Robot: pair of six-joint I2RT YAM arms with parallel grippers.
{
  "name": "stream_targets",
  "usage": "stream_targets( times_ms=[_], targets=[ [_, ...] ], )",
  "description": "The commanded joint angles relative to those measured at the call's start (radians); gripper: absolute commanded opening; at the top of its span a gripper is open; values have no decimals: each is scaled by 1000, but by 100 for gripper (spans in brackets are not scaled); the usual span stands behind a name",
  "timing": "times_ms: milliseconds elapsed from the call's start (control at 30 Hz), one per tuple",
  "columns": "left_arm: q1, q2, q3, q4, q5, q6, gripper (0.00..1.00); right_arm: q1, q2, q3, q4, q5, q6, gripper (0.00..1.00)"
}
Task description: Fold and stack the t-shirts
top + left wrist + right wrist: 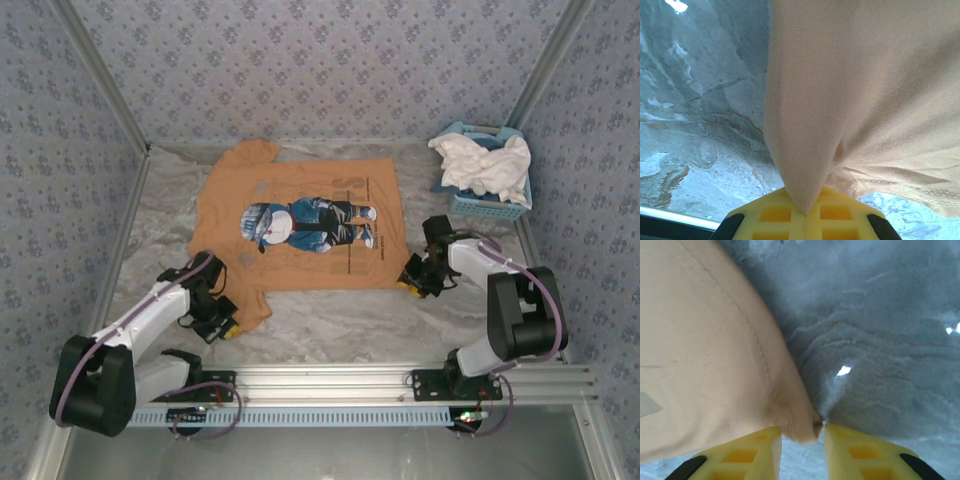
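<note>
The tan-orange t-shirt (225,200) lies spread flat on the marble table (330,320), chest print up. My left gripper (225,325) sits at its near left corner, and its yellow fingers (775,215) are shut on a peak of the orange cloth (865,90). My right gripper (410,282) is at the shirt's near right corner. Its jaws stand a little apart, and the hemmed corner of the t-shirt (705,365) pokes between the fingertips (765,445) without being pinched. The white t-shirt (480,165) is crumpled in a basket at the back right.
The light blue lattice basket (490,208) stands against the right wall. Patterned walls close in the table on three sides. Bare marble runs along the near edge between the two arm bases and on the left of the shirt.
</note>
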Motion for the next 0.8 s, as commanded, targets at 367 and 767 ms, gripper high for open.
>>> stream_targets(
  times_ms=[367,767],
  targets=[
    [-28,-97,9,-171,55,26,0,46,-87,30,-179,101,-12,0],
    [-149,-245,64,-213,93,-97,0,44,-245,1,-421,3,-48,0]
  ],
)
